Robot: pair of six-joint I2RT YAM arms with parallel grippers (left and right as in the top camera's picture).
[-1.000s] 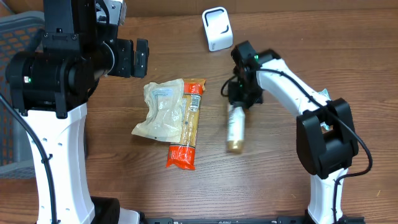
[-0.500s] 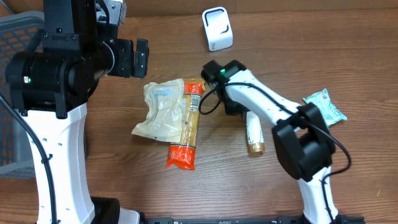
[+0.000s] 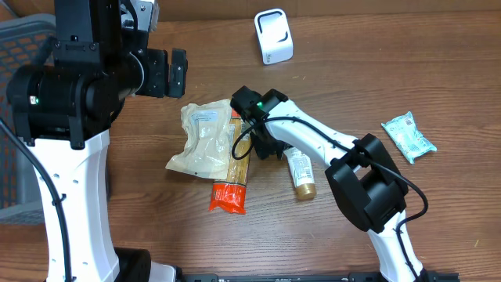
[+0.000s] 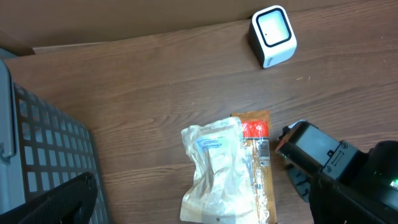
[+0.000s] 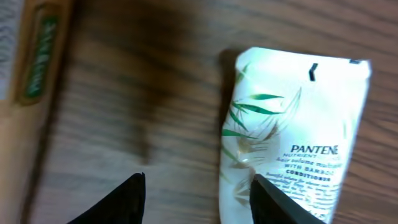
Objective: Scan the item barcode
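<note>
right pincer (image 5: 199, 199): fingers spread partway, bare wood between them, nothing pinched
right fingertips: one dark tip (image 5: 134, 198) over bare bench (image 3: 352, 78); the other overlaps the lower left edge of the conditioner tube (image 5: 292, 124), cannot tell if it touches
conditioner tube: lies flat on the bench near the middle, white with PANTENE print facing up, gold cap end toward the near edge, flat crimped end beside the right pincer
scanner (image 3: 273, 36): white, upright at the far edge of the bench, well apart from the tube
left pincer (image 3: 178, 69): spread wide, empty, up over the left side of the bench, apart from everything
noodle pack (image 3: 233, 168): orange, lies flat just left of the right pincer
clear bag (image 3: 202, 139): crumpled, touching the left side of the noodle pack
teal packet (image 3: 408, 136): flat, far right, alone
basket (image 4: 43, 149): grey grid, left edge
</note>
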